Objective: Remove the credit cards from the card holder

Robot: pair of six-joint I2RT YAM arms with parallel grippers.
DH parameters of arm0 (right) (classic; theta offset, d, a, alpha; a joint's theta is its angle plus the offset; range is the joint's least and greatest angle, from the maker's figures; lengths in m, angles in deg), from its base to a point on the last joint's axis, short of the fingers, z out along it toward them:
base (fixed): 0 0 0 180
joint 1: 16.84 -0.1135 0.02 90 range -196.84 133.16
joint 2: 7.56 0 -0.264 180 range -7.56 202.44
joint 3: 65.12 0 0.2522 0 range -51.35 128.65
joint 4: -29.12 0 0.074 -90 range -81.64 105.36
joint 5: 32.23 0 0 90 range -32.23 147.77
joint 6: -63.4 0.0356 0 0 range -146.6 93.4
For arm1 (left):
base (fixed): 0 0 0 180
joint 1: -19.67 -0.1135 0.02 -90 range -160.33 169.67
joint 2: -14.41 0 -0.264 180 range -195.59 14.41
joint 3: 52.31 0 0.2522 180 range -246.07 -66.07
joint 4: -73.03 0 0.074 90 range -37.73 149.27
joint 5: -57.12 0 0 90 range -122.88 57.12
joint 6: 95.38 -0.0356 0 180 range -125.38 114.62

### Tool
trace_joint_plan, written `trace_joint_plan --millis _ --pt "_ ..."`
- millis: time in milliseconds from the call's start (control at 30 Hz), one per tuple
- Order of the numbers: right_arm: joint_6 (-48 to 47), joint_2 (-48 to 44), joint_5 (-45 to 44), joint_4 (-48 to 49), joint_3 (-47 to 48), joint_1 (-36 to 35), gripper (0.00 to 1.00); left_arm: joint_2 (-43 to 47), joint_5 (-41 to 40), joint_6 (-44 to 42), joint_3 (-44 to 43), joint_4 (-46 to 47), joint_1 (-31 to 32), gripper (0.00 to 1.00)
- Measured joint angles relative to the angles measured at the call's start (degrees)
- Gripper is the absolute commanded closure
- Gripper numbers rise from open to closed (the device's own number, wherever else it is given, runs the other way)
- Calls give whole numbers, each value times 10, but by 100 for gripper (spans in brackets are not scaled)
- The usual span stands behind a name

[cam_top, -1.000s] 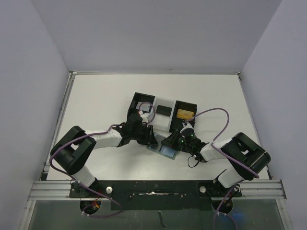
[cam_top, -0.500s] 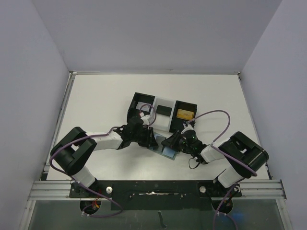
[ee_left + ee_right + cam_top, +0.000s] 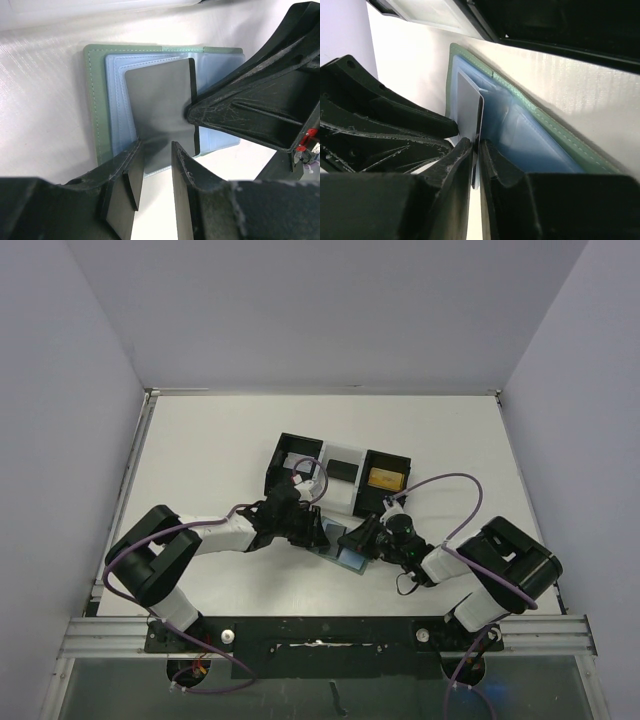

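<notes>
**Right arm shifts while it pinches the card**

Since a second ago, the right arm's wrist has slid a little to the right and toward the near edge. The left arm has hardly moved.

The card holder (image 3: 97, 100) lies open and flat on the white table (image 3: 200, 460), between the two grippers. Just behind it stands a black-and-clear tray (image 3: 285, 455) with three boxes. A gold card (image 3: 381, 479) lies in the tray's right box.

A dark card (image 3: 160, 110) sticks partway out of a pale blue pocket. The right gripper (image 3: 475, 145) reaches in low from the right. Its fingers are squeezed tight on the edge of the dark card.

The left gripper (image 3: 156, 170) comes in low from the left, right up against the right one. Its fingers stand a small way apart, both at the card's flat face, and they hold nothing.
</notes>
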Motion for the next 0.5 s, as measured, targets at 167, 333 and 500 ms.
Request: trace_joint_plan --millis 167,333,500 --pt "7 0 7 37 -16 3 92 0 -2 -3 -1 -2 0 72" --pt "14 1 16 56 -19 7 83 0 -2 -3 -2 -3 0 72" --pt "17 14 25 71 -19 10 81 0 -3 -4 -4 -8 0 72"
